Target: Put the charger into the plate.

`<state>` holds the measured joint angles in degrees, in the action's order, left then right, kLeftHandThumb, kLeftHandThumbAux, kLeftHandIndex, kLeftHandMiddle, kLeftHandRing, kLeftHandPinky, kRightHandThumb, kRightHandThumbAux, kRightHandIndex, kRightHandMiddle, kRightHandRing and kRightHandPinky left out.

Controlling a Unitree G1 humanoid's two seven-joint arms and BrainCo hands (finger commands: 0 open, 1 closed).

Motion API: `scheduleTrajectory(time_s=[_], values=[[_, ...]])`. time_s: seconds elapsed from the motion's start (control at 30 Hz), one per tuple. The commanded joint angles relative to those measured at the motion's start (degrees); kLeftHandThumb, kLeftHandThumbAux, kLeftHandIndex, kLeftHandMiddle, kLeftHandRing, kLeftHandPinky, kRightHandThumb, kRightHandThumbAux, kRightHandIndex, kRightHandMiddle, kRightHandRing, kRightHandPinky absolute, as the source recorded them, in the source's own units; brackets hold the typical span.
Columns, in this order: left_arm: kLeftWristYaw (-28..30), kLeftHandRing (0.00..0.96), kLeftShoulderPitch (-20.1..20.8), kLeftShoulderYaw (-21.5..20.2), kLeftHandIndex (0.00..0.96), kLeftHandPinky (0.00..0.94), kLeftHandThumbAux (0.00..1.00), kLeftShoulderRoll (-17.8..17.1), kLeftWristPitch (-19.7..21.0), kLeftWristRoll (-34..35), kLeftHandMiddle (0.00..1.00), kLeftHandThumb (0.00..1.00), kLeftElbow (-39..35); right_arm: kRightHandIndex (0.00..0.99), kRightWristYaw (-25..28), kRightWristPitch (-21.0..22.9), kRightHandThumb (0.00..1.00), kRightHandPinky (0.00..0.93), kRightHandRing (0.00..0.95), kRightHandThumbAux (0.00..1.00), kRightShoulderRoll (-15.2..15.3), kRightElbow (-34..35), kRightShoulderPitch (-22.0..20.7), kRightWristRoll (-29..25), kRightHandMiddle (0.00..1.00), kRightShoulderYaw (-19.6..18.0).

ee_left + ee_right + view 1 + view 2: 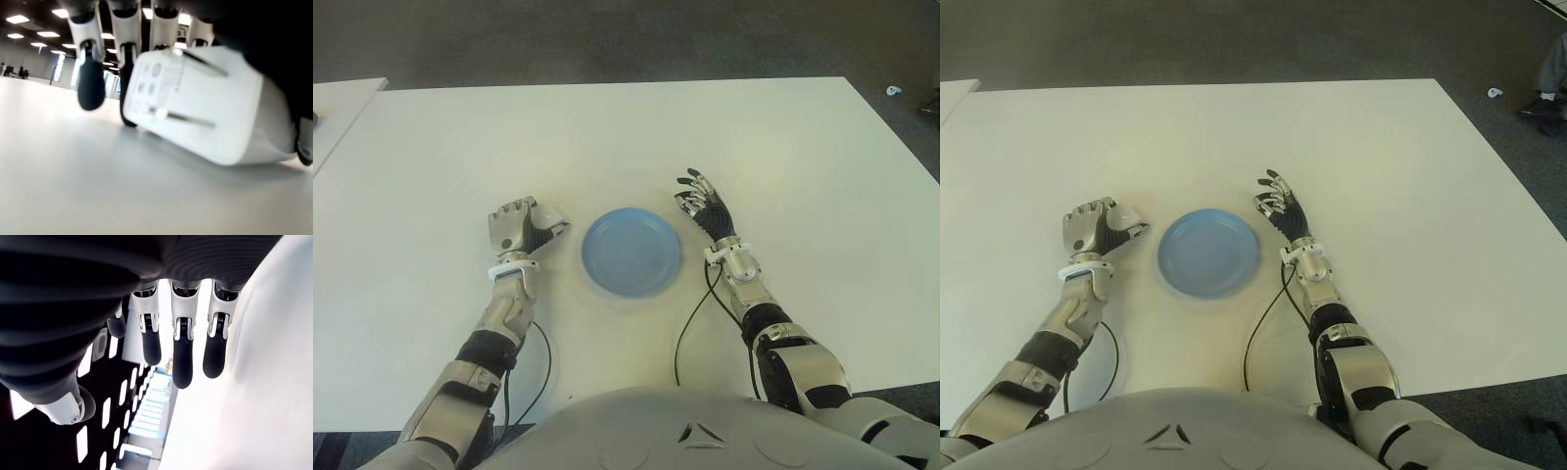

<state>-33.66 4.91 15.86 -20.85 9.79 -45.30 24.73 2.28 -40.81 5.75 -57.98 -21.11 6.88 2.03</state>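
The white charger [205,117] lies on the white table [607,137], tucked under my left hand [533,233]. That hand's fingers [91,83] curl down around the charger's far side, with its body against the palm. In the eye views the hand hides the charger only in part. A round blue plate [597,264] sits just right of the left hand, with nothing in it. My right hand [703,206] shows beside the plate's right rim, fingers [182,352] spread and holding nothing.
Black cables [690,323] trail from both wrists back toward my body. The corner of a second white table [337,98] shows at the far left. Dark floor runs past the table's far and right edges, with a person's foot [1540,102] there.
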Motion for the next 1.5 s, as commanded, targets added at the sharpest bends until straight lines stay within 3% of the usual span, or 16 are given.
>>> scheduleTrajectory(time_s=[0.03,0.3,0.73,1.03,1.3,1.5], values=[[-0.42,0.842,-2.36,-0.43,0.764,0.771,0.657,-1.05,-6.54,2.86,0.849,0.548,-0.65,0.000,0.12,4.09,0.122,0.353,0.324,0.582,-0.55,-3.94,6.20,0.07,0.217,0.14],[-2.07,0.856,-2.86,-1.28,0.824,0.796,0.599,-2.62,-13.81,3.80,0.871,0.524,-1.10,0.000,0.01,4.17,0.124,0.356,0.326,0.589,-0.46,-4.02,6.14,0.13,0.217,0.20],[-1.59,0.873,-3.65,-3.08,0.840,0.875,0.544,-2.72,-18.16,5.05,0.886,0.441,-2.94,0.000,-0.67,4.13,0.117,0.356,0.331,0.592,-0.38,-4.23,5.94,0.70,0.220,0.65],[-1.63,0.873,-4.11,-3.82,0.823,0.883,0.522,-2.58,-18.69,5.10,0.882,0.444,-4.35,0.000,-0.89,4.56,0.102,0.356,0.334,0.564,-0.29,-4.17,5.85,0.99,0.221,0.98],[2.25,0.875,-4.70,-4.90,0.822,0.892,0.502,-2.70,-17.86,5.76,0.882,0.437,-12.08,0.000,-0.81,4.54,0.096,0.358,0.330,0.544,-0.18,-4.09,5.85,1.16,0.218,1.35],[10.00,0.873,-6.90,-4.92,0.817,0.886,0.501,-0.92,-12.50,5.43,0.880,0.462,-25.84,0.000,-0.98,4.52,0.100,0.349,0.332,0.537,-0.18,-4.12,5.84,1.16,0.223,1.58]])
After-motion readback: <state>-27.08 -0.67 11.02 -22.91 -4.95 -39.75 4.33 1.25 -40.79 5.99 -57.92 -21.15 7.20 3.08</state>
